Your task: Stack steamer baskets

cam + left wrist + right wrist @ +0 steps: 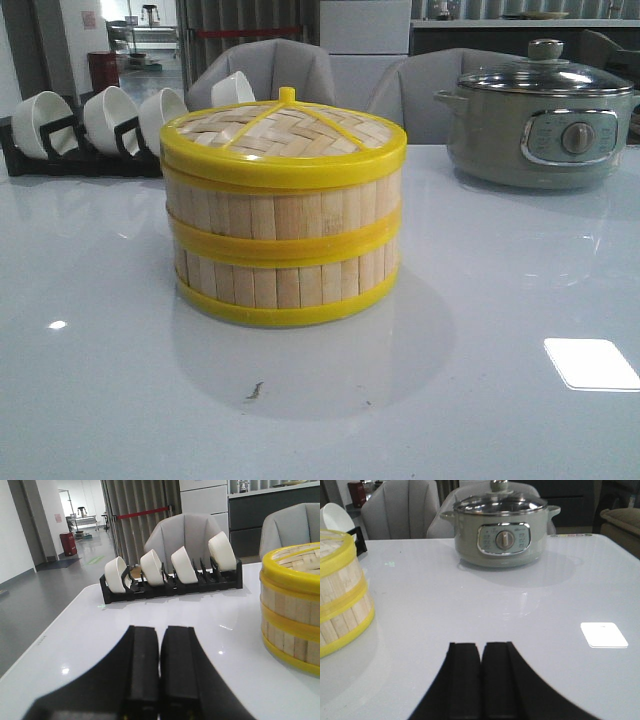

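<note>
Two steamer baskets (283, 245) stand stacked on the white table, pale bamboo slats between bright yellow rims, with the woven yellow-rimmed lid (283, 133) on top. The stack also shows in the left wrist view (292, 607) and in the right wrist view (341, 592). My left gripper (160, 629) is shut and empty, well above the table, apart from the stack. My right gripper (481, 645) is shut and empty, well above the table on the stack's other side. Neither gripper shows in the front view.
A grey-green electric pot with glass lid (540, 120) stands at the back right. A black rack of white bowls (95, 125) stands at the back left. Grey chairs (270, 65) stand behind the table. A bright light patch (590, 362) lies on the table at the front right.
</note>
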You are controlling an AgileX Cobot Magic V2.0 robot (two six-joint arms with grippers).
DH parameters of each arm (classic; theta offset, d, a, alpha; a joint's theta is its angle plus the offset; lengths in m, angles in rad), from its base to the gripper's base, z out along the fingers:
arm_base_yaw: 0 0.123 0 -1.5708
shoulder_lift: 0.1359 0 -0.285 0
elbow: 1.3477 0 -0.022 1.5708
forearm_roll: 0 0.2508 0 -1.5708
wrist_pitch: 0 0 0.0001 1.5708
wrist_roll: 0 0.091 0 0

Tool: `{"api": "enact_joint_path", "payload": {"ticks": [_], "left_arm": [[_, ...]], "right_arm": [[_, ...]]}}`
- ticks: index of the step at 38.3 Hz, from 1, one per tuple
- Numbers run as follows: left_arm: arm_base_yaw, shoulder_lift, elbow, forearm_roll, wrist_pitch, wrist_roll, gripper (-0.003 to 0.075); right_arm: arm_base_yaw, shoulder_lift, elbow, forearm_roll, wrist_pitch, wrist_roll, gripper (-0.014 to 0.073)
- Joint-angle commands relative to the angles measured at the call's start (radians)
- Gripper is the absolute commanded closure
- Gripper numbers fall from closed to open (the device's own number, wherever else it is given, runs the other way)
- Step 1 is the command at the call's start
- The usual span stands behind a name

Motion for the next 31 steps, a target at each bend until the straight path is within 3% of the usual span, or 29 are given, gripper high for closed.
{"api": "enact_joint_path", "payload": {"ticks": [1,31], "left_arm": [[-0.003,-0.014,-0.001,-0.002,-0.084,-0.005,0.0636],[-0.003,-0.014,-0.001,-0.002,-0.084,-0.005,0.0636]], "right_arm": [[0.023,-0.022,-0.010,0.005,-0.094,-0.004,0.0575],[0.039,-0.022,-0.010,0.004,-0.130,-0.004,0.0575]]}}
